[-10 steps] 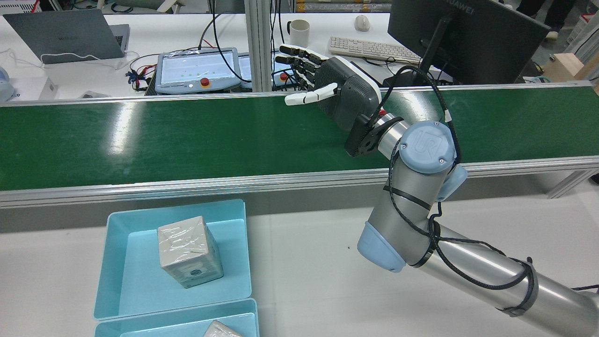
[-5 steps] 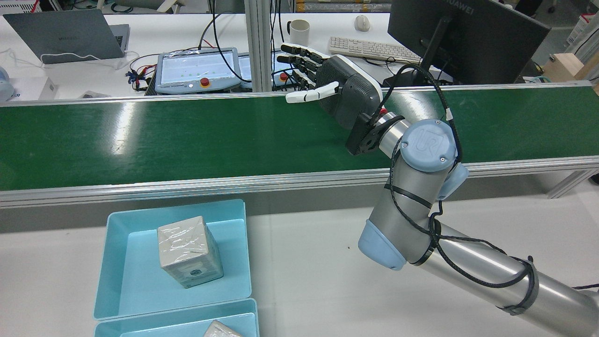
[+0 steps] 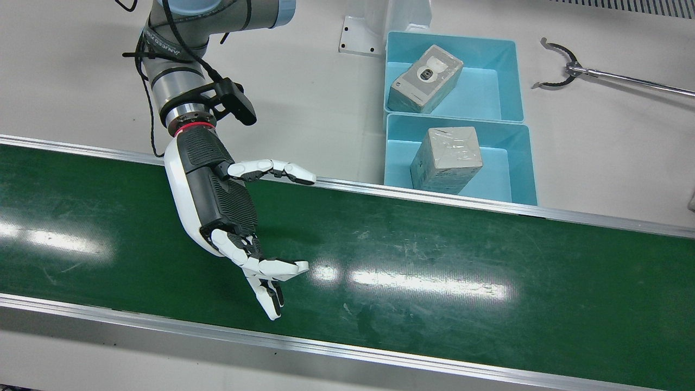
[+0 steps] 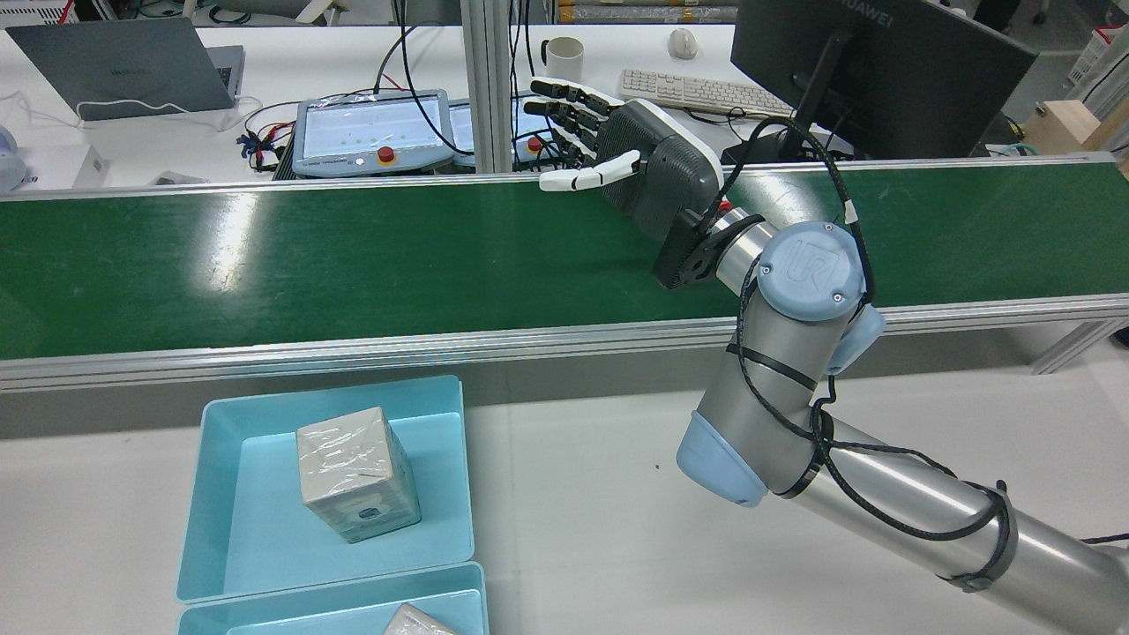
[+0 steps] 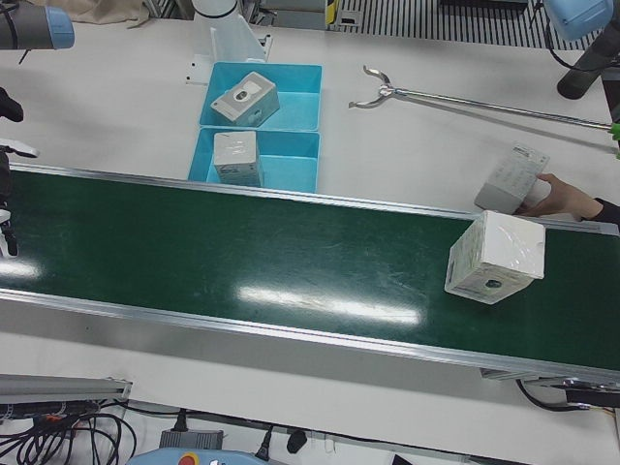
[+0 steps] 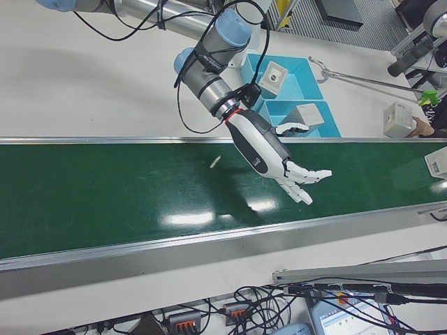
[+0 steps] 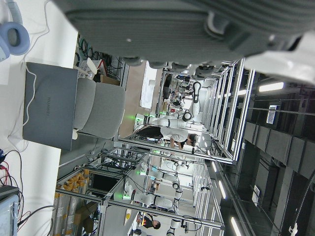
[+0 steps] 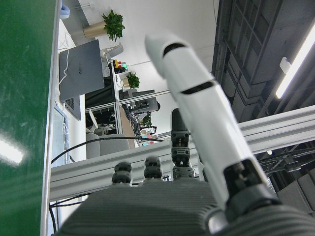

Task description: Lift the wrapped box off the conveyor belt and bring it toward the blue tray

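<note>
The right hand (image 3: 228, 217) hovers with fingers spread and empty above the green conveyor belt (image 3: 434, 260). The left-front view shows the wrapped box (image 5: 494, 257), far down the belt, well apart from the blue tray (image 5: 305, 165). The left hand is open and empty.

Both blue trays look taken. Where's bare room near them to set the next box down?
Yes, each blue tray holds a wrapped box, so they are crowded. Bare white table lies between the trays and the right hand. Past the trays, the reach tool takes part of the table.
</note>
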Robot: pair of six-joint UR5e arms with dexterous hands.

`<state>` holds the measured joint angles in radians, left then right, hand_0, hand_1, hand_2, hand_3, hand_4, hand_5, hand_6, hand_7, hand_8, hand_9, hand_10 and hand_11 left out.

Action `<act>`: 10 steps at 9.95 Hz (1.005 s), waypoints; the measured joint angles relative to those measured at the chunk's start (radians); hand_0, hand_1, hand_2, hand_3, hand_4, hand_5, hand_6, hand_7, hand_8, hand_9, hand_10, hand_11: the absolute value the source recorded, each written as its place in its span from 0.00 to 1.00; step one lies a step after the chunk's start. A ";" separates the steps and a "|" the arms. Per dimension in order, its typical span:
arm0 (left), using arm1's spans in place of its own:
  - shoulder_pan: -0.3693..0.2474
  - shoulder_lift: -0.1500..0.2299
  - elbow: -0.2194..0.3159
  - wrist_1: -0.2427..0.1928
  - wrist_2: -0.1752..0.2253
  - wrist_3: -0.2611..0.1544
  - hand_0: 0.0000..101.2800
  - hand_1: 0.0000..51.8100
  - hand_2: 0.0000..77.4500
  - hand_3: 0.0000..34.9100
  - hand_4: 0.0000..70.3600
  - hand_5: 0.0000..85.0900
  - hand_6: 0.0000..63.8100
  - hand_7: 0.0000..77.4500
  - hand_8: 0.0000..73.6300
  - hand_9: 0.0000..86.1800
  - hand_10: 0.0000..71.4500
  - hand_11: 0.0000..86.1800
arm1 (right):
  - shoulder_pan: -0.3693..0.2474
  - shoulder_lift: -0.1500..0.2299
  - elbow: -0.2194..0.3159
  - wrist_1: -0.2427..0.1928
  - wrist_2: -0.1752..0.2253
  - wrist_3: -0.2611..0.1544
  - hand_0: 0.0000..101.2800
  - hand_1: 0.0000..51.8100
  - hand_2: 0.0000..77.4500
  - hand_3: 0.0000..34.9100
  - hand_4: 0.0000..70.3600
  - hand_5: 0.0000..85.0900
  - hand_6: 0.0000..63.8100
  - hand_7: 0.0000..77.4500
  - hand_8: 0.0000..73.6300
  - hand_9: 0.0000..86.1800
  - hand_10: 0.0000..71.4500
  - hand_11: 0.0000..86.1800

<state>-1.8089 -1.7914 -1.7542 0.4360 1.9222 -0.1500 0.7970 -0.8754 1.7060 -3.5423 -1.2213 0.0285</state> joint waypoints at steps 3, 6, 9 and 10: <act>0.000 0.000 0.000 0.000 0.000 0.000 0.00 0.00 0.01 0.00 0.00 0.01 0.00 0.01 0.01 0.00 0.01 0.00 | 0.004 -0.003 0.004 -0.001 0.002 0.008 0.72 0.69 0.46 0.10 0.40 0.44 0.25 0.44 0.07 0.13 0.08 0.12; 0.000 0.000 0.000 0.000 0.000 0.000 0.00 0.00 0.01 0.00 0.00 0.01 0.00 0.01 0.01 0.00 0.01 0.00 | 0.005 -0.006 0.005 0.000 0.003 0.011 0.69 0.69 0.64 0.00 0.47 0.83 0.31 0.51 0.09 0.15 0.08 0.13; 0.000 0.000 0.000 0.000 0.000 0.000 0.00 0.00 0.01 0.00 0.00 0.01 0.00 0.01 0.01 0.00 0.01 0.00 | 0.005 -0.009 0.005 0.003 0.003 0.011 0.62 0.69 0.78 0.00 0.42 0.83 0.32 0.51 0.10 0.16 0.08 0.13; 0.000 0.000 0.000 0.000 0.000 0.000 0.00 0.00 0.01 0.00 0.00 0.01 0.00 0.01 0.01 0.00 0.01 0.00 | 0.005 -0.011 0.005 0.004 0.003 0.011 0.57 0.45 0.72 0.00 0.37 0.71 0.30 0.51 0.08 0.16 0.06 0.10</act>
<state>-1.8090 -1.7914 -1.7541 0.4359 1.9223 -0.1500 0.8019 -0.8864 1.7114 -3.5384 -1.2180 0.0399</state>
